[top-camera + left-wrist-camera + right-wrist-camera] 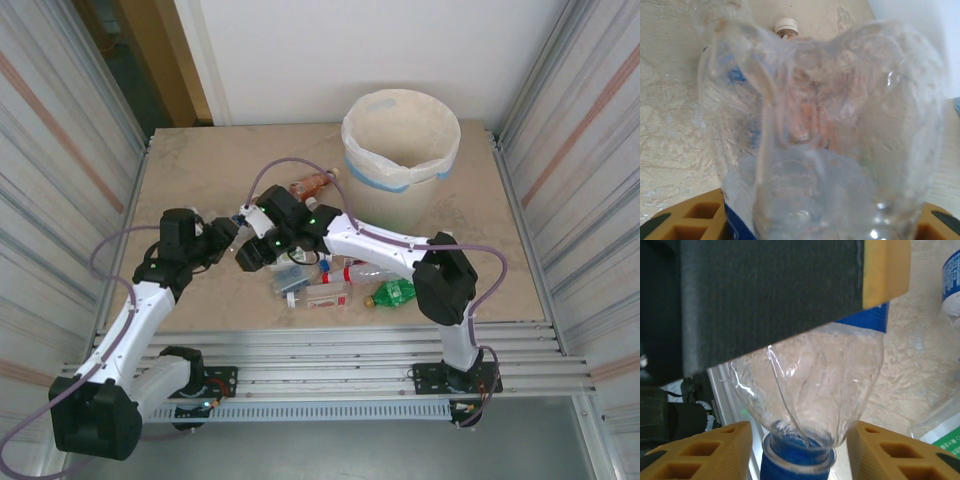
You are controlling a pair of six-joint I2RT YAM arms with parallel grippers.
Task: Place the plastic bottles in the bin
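Note:
A crumpled clear bottle (830, 125) with a blue label and a blue cap (797, 460) hangs above the table, left of centre. My left gripper (228, 238) (810, 220) is shut across its body at the label; its black finger (770, 300) crosses the top of the right wrist view. My right gripper (250, 256) (799, 450) is open, one finger on each side of the bottle's neck with small gaps. The cream-white bin (372, 168) stands at the back right, well away from both grippers. A brown bottle (312, 185) (786, 25) lies on the table towards the bin.
Several more bottles lie in a pile (320, 275) near the front middle, under the right arm, with a green one (392, 292) at its right end. Corrugated metal walls close in both sides. The slatted front edge (330, 345) runs below the pile.

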